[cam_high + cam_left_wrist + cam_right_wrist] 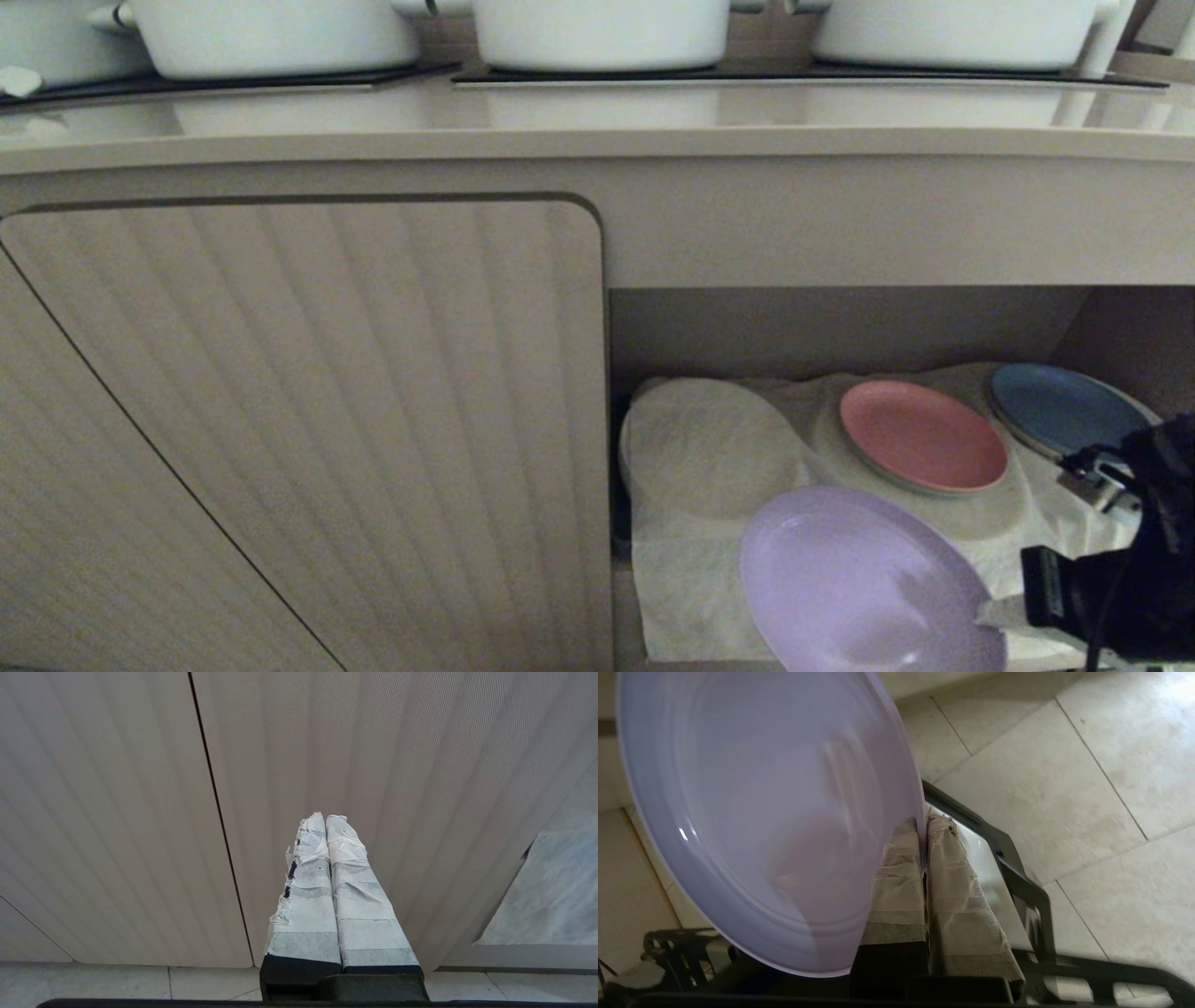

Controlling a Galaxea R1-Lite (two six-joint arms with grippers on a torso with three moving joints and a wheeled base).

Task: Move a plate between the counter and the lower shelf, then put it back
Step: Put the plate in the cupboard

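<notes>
Right now the right gripper is clenched on the rim of the lilac plate, its 2 taped fingers pinching the edge at about 4 o'clock on the plate as the head view shows it. The plate is tilted and appears to be lifted clear of the white cloth that lines the lower shelf, at the front of the opening; the right wrist view shows floor tiles beyond it. Behind it, at 12 o'clock, lies a pink plate, with a blue plate at 1 o'clock, only the blue one well apart from it. The left gripper hangs clenched and empty facing the ribbed cupboard door.

The step in hand looks like setting the plate down on the lower shelf. The next move calls for levelling it, then lowering it onto the cloth.
</notes>
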